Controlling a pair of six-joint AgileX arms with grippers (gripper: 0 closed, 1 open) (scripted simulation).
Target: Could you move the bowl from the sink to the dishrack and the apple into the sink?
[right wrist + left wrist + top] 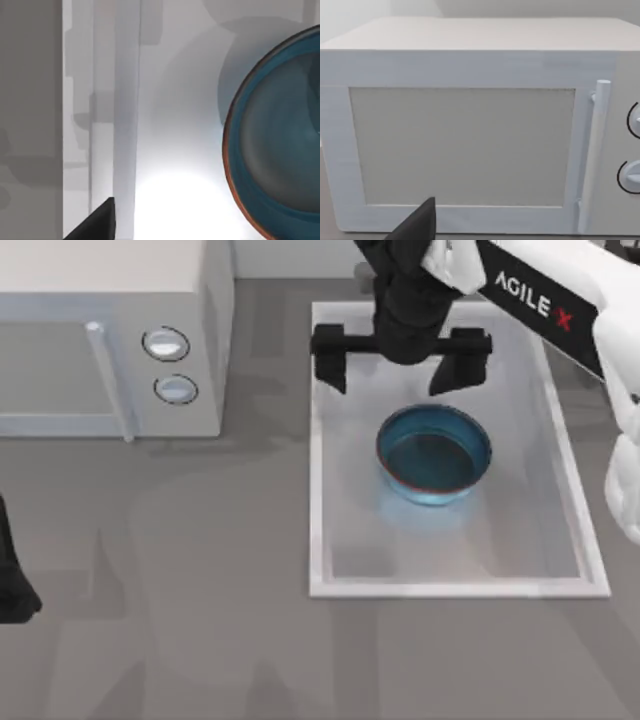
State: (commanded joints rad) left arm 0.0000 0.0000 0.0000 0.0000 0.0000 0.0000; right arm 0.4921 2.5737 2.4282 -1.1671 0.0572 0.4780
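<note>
Right now you are on the first step — getting the bowl (434,454) out of the sink (322,450). The bowl sits upright on the basin floor, roughly in the middle and a little toward the far end, with nothing gripping it. Your right tool (401,358) hangs over the far part of the sink, just beyond the bowl's rim, its two dark fingers (331,357) spread wide apart and holding nothing. From the right wrist view you see the bowl's blue wall and red-brown rim close by, with the sink's white rim (126,100) running alongside.

Your left tool (10,580) is parked at the left edge of the worktop (180,590), facing the microwave (110,330); you cannot tell from what shows whether its fingers are apart or together.

Next, as I judge it, you need to bring the right tool down so that one finger goes inside the bowl and one outside, straddling the rim, then close — the glossy, curved wall could slip if the bite is shallow.

For lettering, the right arm's white link reads "AGILE X" (533,302); the microwave's two knobs (166,344) carry no readable marks.
</note>
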